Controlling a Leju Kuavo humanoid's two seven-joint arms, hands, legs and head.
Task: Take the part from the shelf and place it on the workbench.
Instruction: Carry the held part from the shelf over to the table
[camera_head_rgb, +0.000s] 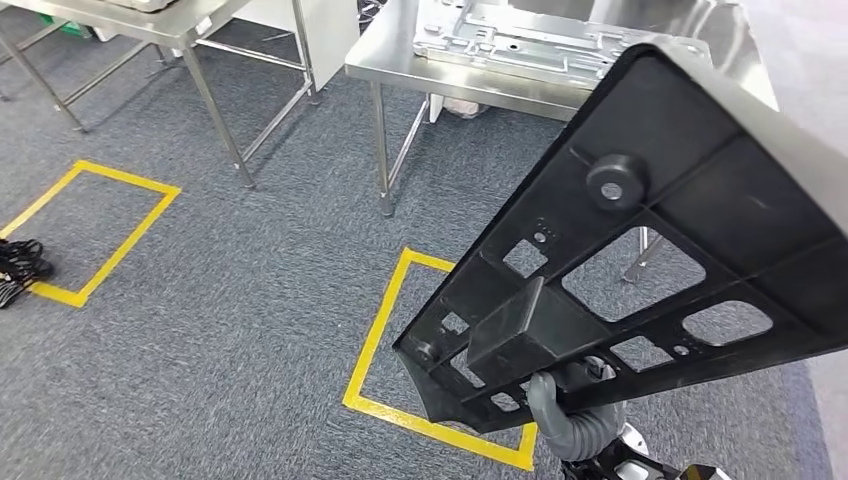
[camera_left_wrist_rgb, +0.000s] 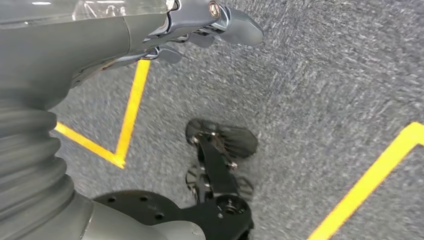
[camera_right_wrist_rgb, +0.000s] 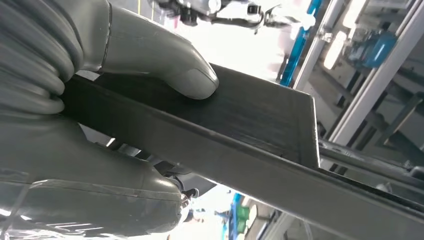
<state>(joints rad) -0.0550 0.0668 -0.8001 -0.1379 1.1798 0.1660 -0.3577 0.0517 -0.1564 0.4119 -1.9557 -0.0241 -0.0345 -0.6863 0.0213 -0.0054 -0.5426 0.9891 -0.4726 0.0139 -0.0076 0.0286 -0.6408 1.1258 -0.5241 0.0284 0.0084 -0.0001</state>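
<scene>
Part (camera_right_wrist_rgb: 240, 115) sits squeezed between the right hand (camera_right_wrist_rgb: 100, 125) thumb and fingers (camera_right_wrist_rgb: 120, 195), while left hand (camera_left_wrist_rgb: 165, 35) fingers hold nothing.

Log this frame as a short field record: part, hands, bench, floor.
part: black ribbed plastic panel, carried tilted above the floor, not yet on a bench
right hand: grips the panel's edge, thumb pressed on its flat face
left hand: holds nothing, fingers apart, hanging over the carpet
workbench: steel table ahead, a silver metal plate lying on it
second table: steel table to its left
floor: grey carpet with yellow tape squares, one in front of each table
</scene>
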